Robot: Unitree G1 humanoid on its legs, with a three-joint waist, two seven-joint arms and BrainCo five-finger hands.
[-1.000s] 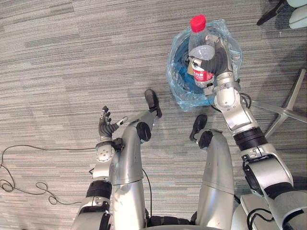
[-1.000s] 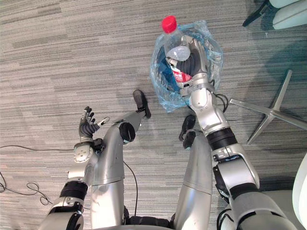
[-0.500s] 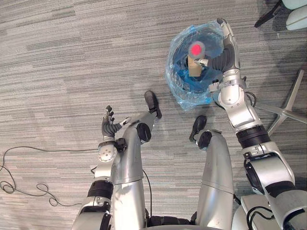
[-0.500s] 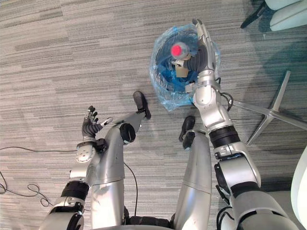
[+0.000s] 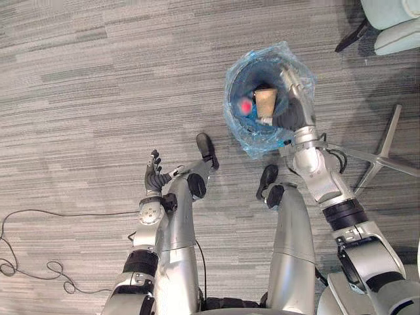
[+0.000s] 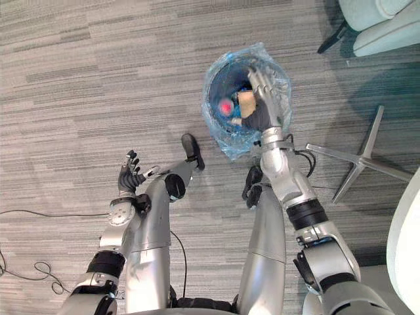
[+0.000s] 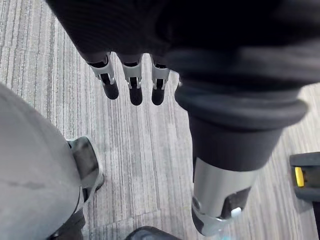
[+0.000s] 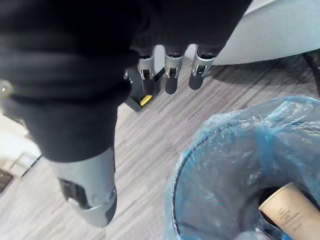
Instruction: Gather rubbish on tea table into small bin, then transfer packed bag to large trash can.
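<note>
A round bin (image 5: 231, 77) stands on striped grey carpet (image 5: 98, 79), lined with a crinkled, see-through blue bag (image 5: 252, 141) whose edge folds out over the rim. Inside lie a bottle (image 5: 245, 106), of which little but the red cap can be made out, and just beside it a tan cardboard cup (image 5: 265, 104) lying on its side.

The right hand (image 5: 295, 98) hangs over the bin's far-right rim, empty, with its fingers (image 8: 171, 75) straight and side by side. It covers part of the bin's mouth. Near the bin on the right a metal star-shaped chair base (image 5: 384, 156) lies on the carpet. A pale upholstered seat (image 5: 394, 20) sits beyond it.

The left hand (image 5: 155, 174) is well apart from the bin, low by the robot's left side, fingers (image 7: 131, 82) loosely straight and holding nothing. A dark object with a yellow mark (image 7: 304, 175) lies on the carpet near it.
</note>
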